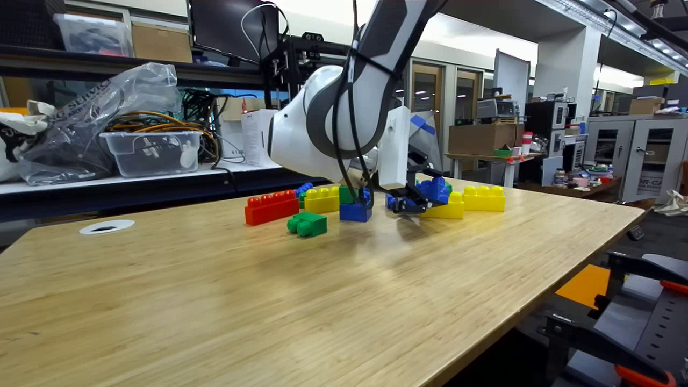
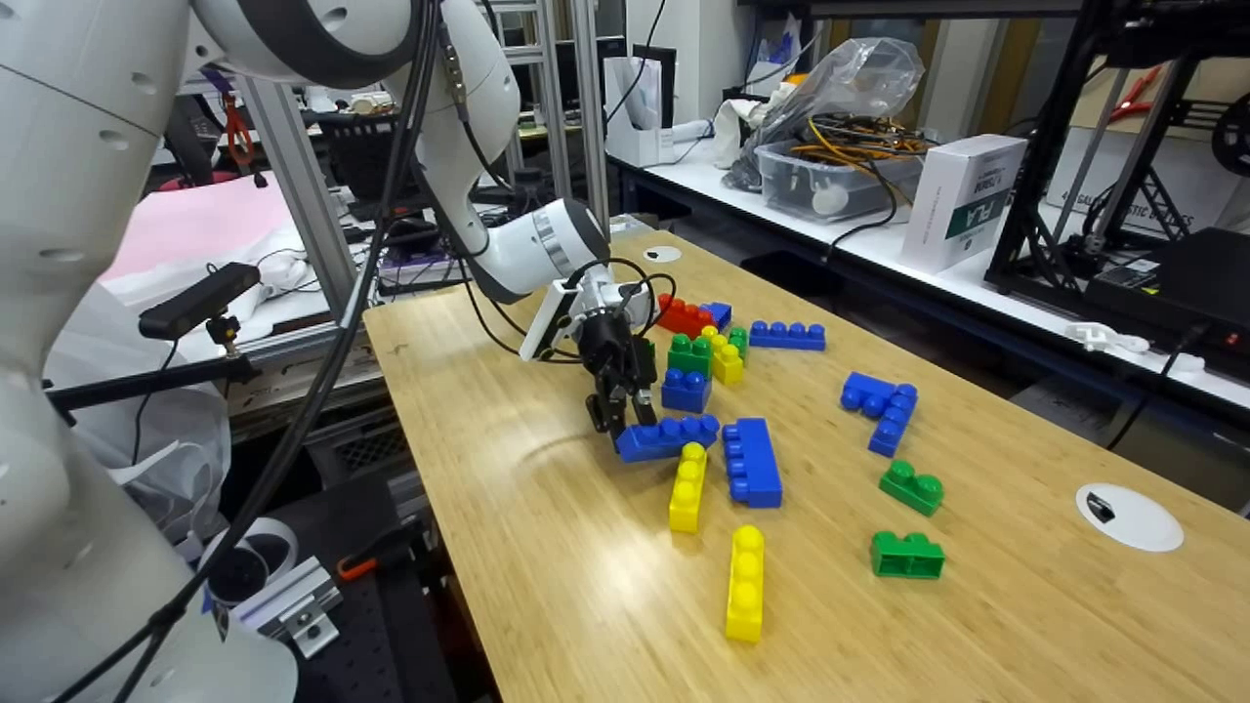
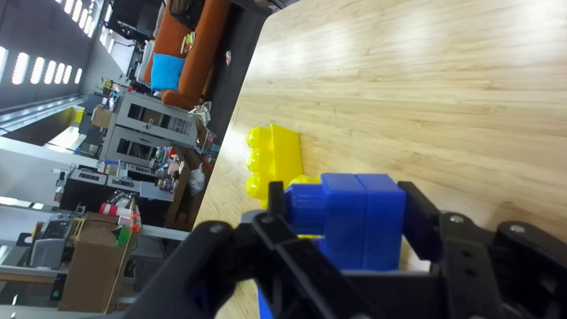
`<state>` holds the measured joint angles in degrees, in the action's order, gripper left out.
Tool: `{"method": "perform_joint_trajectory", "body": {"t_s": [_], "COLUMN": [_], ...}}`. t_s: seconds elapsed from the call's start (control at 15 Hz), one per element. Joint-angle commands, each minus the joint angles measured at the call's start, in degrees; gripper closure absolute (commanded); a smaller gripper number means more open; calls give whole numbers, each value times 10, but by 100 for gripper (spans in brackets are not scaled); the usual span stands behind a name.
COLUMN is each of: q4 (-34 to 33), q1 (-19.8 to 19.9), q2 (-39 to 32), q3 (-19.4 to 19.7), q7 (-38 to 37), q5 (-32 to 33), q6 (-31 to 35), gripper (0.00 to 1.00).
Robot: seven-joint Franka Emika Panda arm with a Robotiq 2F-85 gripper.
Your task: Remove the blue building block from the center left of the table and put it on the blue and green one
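In both exterior views only, the green-topped stack [image 2: 687, 379] shows.

It looks like a robotics lab. A robot arm [image 1: 322, 115] reaches over the wooden table [image 2: 586, 605]; a bench [image 2: 705, 184] with cables [image 2: 859, 137] runs beside it.

The red brick [image 1: 272, 208] is sitting near a lone green brick [image 1: 309, 224], cables [image 1: 155, 126] are spilling over a clear tub [image 1: 150, 162], and a blue cushion [image 3: 167, 71] is resting on what's possibly a sofa [image 3: 203, 57]!
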<state>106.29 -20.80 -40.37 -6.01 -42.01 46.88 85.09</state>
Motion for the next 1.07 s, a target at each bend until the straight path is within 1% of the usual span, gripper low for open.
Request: {"method": "perform_joint_trajectory", "body": {"t_s": [0.0,0.67,1.0], "q4": [-32,-39,-47], "q1": [-6,3,2], "q2": [-25,-23,-32], "q3": [11,9,6], "q7": [-10,-27,-22], "q5": [-1,-20,-31], "q6": [-43,-142,-174], "gripper": [62,62,62]}}
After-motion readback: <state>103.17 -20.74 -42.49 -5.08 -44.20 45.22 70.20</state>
